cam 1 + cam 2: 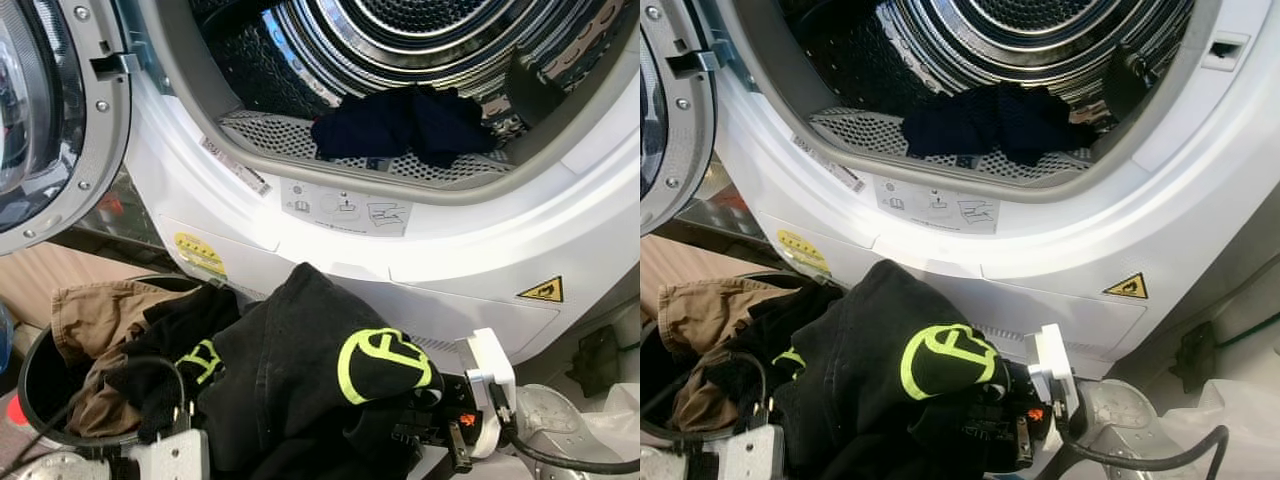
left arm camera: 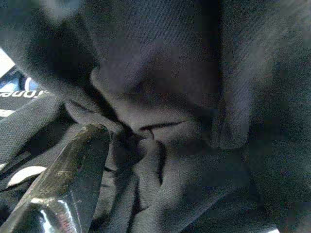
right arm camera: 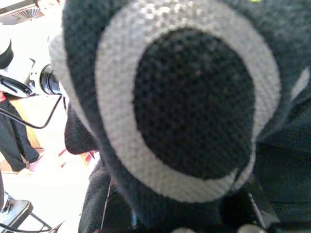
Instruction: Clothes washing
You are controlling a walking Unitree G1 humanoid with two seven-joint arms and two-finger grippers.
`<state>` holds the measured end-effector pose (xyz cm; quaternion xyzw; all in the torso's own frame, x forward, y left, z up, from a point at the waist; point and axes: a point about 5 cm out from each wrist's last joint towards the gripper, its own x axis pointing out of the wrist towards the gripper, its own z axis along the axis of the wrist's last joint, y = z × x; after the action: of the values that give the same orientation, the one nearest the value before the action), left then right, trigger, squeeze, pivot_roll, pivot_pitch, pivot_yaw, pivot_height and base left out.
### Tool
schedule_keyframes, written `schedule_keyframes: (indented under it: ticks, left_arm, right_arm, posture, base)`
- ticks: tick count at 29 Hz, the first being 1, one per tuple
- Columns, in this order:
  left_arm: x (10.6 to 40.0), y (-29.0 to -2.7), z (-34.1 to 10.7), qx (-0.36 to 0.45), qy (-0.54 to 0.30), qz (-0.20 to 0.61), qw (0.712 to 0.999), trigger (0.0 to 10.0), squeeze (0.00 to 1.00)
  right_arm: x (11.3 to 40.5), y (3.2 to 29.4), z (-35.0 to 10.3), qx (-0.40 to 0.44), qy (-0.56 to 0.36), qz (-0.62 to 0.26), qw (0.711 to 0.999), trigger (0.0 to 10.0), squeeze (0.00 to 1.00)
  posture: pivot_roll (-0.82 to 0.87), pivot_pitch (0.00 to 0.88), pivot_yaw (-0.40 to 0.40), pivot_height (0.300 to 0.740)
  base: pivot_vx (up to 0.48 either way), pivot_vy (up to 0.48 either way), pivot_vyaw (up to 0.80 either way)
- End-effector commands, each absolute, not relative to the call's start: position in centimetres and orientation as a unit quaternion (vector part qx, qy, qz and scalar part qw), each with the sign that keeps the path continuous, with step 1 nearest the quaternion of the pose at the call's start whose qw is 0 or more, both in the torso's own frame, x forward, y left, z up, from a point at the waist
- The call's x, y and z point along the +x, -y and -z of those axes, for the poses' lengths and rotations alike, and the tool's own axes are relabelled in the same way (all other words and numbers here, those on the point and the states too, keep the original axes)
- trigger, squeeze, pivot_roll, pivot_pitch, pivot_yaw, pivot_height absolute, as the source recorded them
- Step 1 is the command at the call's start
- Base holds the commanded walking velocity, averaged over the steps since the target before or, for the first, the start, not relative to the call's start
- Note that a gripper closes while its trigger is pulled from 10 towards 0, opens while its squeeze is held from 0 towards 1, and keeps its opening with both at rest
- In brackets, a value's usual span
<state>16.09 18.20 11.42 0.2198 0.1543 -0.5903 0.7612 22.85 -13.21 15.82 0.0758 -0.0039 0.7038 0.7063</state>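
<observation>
Right tool (image 1: 425, 405) sits under my black garment (image 1: 300, 380), which drapes over it; finger state cannot be determined. Left tool (image 2: 63, 184) is buried in dark cloth over the basket (image 1: 35, 385). Beyond, the drum (image 1: 400, 60) holds a dark item (image 1: 400, 125).

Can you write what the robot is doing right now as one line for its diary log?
stage: loading | black garment with yellow-green logo draped over right gripper | basket holds brown clothes | washer door open | dark garment inside drum

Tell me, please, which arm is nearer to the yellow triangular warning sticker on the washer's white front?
Right. The right arm sits just below and left of the sticker; the left arm is far across, by the black basket.
</observation>
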Motion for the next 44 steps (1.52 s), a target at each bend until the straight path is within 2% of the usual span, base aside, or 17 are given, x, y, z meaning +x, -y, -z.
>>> schedule_keyframes:
  ticks: [1,4,5,6,13,16,20,23,26,27,30,34,37,38,40,44]
  left_arm:
    - [16.0,-18.1,-12.4,0.220,-0.142,0.600,0.756,10.0,0.33]
    - [16.5,-18.0,-12.5,0.232,-0.128,0.592,0.761,10.0,0.27]
    - [16.8,-17.8,-12.4,0.239,-0.122,0.586,0.765,10.0,0.18]
    - [17.1,-17.3,-11.6,0.255,-0.121,0.587,0.759,10.0,0.00]
    - [17.6,-17.3,-10.5,0.295,-0.139,0.567,0.757,10.0,0.00]
    - [18.8,-18.6,-10.8,0.339,-0.121,0.503,0.786,10.0,0.00]
    - [19.1,-19.5,-11.4,0.335,-0.112,0.480,0.803,10.0,0.00]
    - [18.1,-20.2,-13.2,0.234,-0.107,0.482,0.838,10.0,0.00]
    - [17.4,-20.6,-14.3,0.184,-0.101,0.491,0.846,10.0,0.00]
    - [16.7,-20.8,-14.7,0.151,-0.111,0.503,0.844,10.0,0.00]
    - [14.4,-21.3,-15.2,0.097,-0.154,0.560,0.808,10.0,0.00]
    - [13.7,-20.9,-15.4,0.069,-0.163,0.587,0.790,10.0,0.00]
    - [13.4,-20.0,-14.7,0.076,-0.185,0.610,0.767,10.0,0.00]
    - [13.4,-20.0,-14.7,0.076,-0.185,0.610,0.767,10.0,0.00]
    - [13.7,-19.4,-13.8,0.120,-0.203,0.612,0.755,10.0,0.00]
    - [14.9,-19.3,-13.1,0.167,-0.200,0.586,0.767,10.0,0.00]
  right_arm:
    - [22.9,13.1,-16.2,0.070,0.021,-0.709,0.701,0.0,0.00]
    - [22.9,13.0,-16.2,0.071,0.021,-0.710,0.701,0.0,0.00]
    - [22.9,12.9,-16.1,0.071,0.021,-0.710,0.700,0.0,0.00]
    - [23.0,12.8,-16.2,0.072,0.022,-0.711,0.699,0.0,0.00]
    - [22.9,12.7,-16.2,0.073,0.022,-0.712,0.698,0.0,0.00]
    - [22.8,12.8,-16.1,0.073,0.020,-0.711,0.700,0.0,0.00]
    - [22.9,12.9,-16.0,0.074,0.019,-0.710,0.700,0.0,0.00]
    - [23.0,12.9,-15.9,0.074,0.017,-0.710,0.700,0.0,0.00]
    - [23.1,12.9,-15.8,0.073,0.016,-0.711,0.700,0.0,0.00]
    - [23.1,12.9,-15.8,0.074,0.015,-0.711,0.700,0.0,0.00]
    - [23.3,12.9,-15.7,0.073,0.014,-0.711,0.700,0.0,0.00]
    - [23.5,12.8,-15.7,0.074,0.013,-0.711,0.700,0.0,0.00]
    - [23.5,12.7,-15.6,0.074,0.013,-0.711,0.699,0.0,0.00]
    - [23.5,12.7,-15.6,0.074,0.013,-0.711,0.699,0.0,0.00]
    - [23.5,12.8,-15.6,0.072,0.013,-0.710,0.701,0.0,0.00]
    - [23.5,12.8,-15.6,0.071,0.013,-0.709,0.702,0.0,0.00]
  posture:
    - [0.08,0.071,0.008,0.740]
    - [0.08,0.076,0.010,0.740]
    - [0.08,0.075,0.010,0.740]
    - [0.07,0.077,0.010,0.740]
    - [0.07,0.083,0.009,0.740]
    - [0.07,0.088,0.007,0.740]
    - [0.07,0.088,0.005,0.740]
    - [0.09,0.090,0.000,0.740]
    - [0.09,0.092,-0.002,0.740]
    - [0.10,0.092,-0.002,0.740]
    - [0.10,0.091,-0.004,0.740]
    - [0.10,0.089,-0.005,0.740]
    - [0.10,0.087,-0.003,0.740]
    - [0.10,0.087,-0.003,0.740]
    - [0.09,0.086,0.001,0.740]
    - [0.09,0.086,0.001,0.740]
  base:
    - [0.000,0.000,0.00]
    - [0.000,0.000,0.00]
    - [0.000,0.000,0.00]
    - [0.000,0.000,0.00]
    - [0.000,0.000,0.00]
    - [0.000,0.000,0.00]
    - [0.000,0.000,0.00]
    - [0.000,0.000,0.00]
    - [0.000,0.000,0.00]
    - [0.000,0.000,0.00]
    - [0.000,0.000,0.00]
    - [0.000,0.000,0.00]
    - [0.000,0.000,0.00]
    - [0.000,0.000,0.00]
    - [0.000,0.000,0.00]
    - [0.000,0.000,0.00]
